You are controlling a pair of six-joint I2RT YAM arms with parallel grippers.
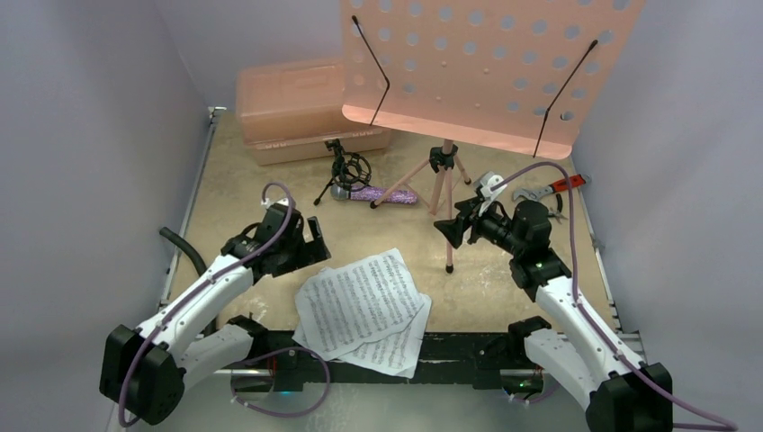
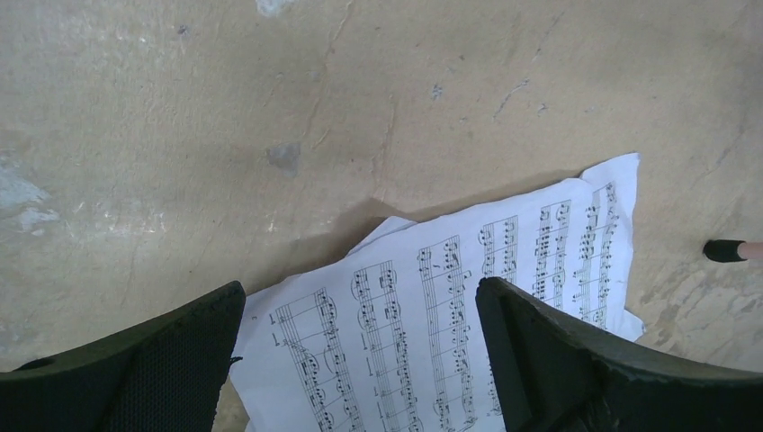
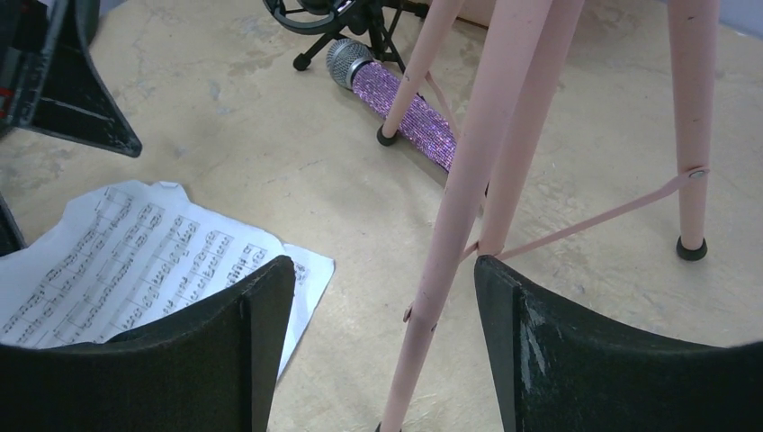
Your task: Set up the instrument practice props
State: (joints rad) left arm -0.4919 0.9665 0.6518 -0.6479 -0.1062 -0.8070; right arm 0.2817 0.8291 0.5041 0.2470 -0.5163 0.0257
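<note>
The left gripper [image 2: 360,292] hangs spread wide just above the sheet-music pages [image 2: 540,252]; limp, thin paper, best pinched at a lifted edge; the right gripper [image 3: 382,265] stands parted around the pink music stand's leg [image 3: 513,135], seemingly unclamped.

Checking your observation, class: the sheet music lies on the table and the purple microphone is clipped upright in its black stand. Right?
No: the purple microphone lies flat on the table beside the black stand, as the right wrist view shows.

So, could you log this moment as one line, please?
stand upright | pages lying flat | microphone lying down | left gripper open above pages | right gripper open at stand leg
</note>
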